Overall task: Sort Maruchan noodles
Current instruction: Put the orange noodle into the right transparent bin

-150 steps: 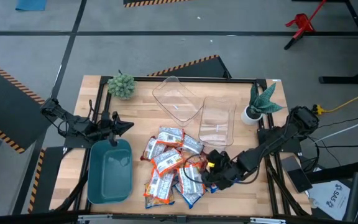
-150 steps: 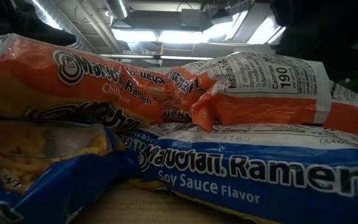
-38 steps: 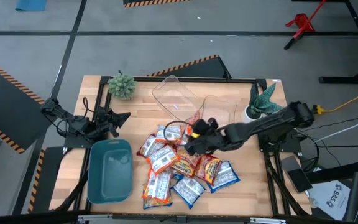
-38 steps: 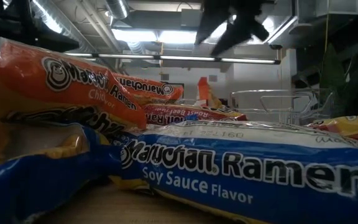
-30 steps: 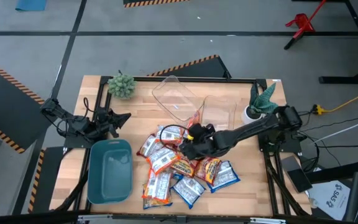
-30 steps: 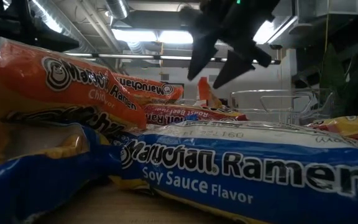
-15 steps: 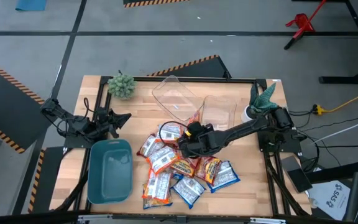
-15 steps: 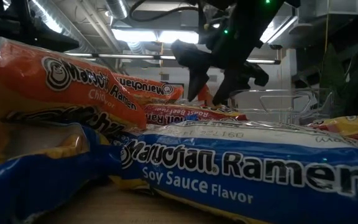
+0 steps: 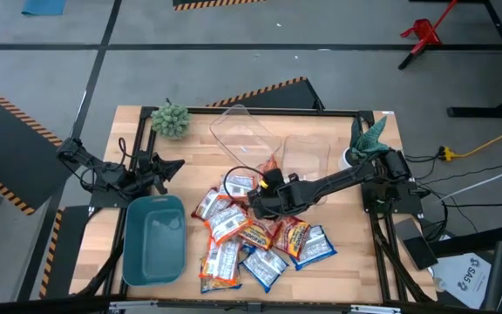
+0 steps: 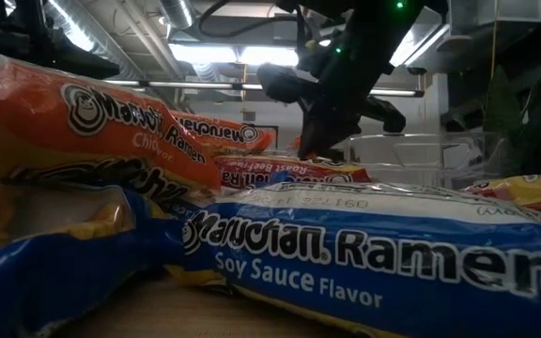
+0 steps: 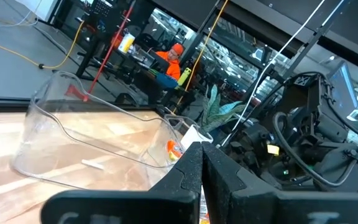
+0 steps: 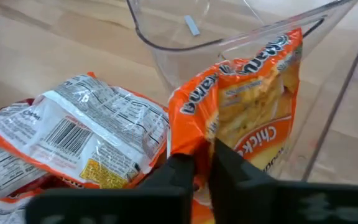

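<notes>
From above, the right gripper (image 9: 262, 202) is stretched across the wooden table (image 9: 334, 262) to the top edge of the pile of flat plastic Maruchan noodle packets (image 9: 255, 235), which sprawls mid-table between the teal rectangular bin (image 9: 153, 239) and the table's right side. An orange chicken-flavour packet (image 9: 271, 166) stands on edge just by the gripper, between two clear plastic containers: the tilted one (image 9: 242, 136) and the upright one (image 9: 305, 159). The left gripper (image 9: 169, 167) waits at the left edge, above the teal bin; a small green potted plant (image 9: 170, 119) sits at the back left, a leafy one in a white pot (image 9: 364, 144) at the back right.

Down at table height, a blue soy sauce packet (image 10: 374, 258) fills the foreground, orange packets (image 10: 83, 117) heaped on the left, and the right gripper (image 10: 319, 127) comes down onto a red-brown roast beef packet (image 10: 289, 170) behind them.

Left wrist: its fingers (image 11: 188, 180) are pressed together with nothing between them, facing the tilted clear container (image 11: 92, 146); a person in orange (image 11: 166, 62) sits far off in the room.

Right wrist: fingers (image 12: 182, 168) nearly closed, pinching the bottom edge of the orange chicken packet (image 12: 253, 112), which leans against a clear container wall (image 12: 328, 112). A packet (image 12: 86, 140) lies label-side up beside it.
</notes>
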You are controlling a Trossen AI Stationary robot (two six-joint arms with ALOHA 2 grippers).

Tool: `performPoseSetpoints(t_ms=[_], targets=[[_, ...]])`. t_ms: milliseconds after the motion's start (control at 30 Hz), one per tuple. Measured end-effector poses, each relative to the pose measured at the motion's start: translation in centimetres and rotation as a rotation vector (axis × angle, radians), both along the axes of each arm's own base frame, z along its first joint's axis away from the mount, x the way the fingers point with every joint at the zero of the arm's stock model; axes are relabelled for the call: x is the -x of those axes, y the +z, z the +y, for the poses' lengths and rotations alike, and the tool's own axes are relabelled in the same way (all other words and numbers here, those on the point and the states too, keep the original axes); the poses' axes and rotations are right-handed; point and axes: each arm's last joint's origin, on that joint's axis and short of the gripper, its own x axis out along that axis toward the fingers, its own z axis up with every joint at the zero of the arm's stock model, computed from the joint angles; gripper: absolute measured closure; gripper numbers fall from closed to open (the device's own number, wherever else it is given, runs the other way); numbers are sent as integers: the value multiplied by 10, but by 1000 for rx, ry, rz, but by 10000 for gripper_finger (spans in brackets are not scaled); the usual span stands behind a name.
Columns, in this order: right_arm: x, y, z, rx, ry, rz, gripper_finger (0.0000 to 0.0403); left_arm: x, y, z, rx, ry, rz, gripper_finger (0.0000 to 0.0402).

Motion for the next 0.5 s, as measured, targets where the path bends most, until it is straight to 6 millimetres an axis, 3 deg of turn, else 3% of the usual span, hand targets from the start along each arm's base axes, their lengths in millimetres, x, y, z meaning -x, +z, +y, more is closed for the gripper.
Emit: performPoseSetpoints(t_ms=[233, 500], targets=[[3, 8, 0, -5, 2, -18, 399, 0, -1, 0, -10, 2, 10, 401], [9, 54, -1, 69, 18, -78, 402, 0, -3, 0, -22, 3, 34, 401]])
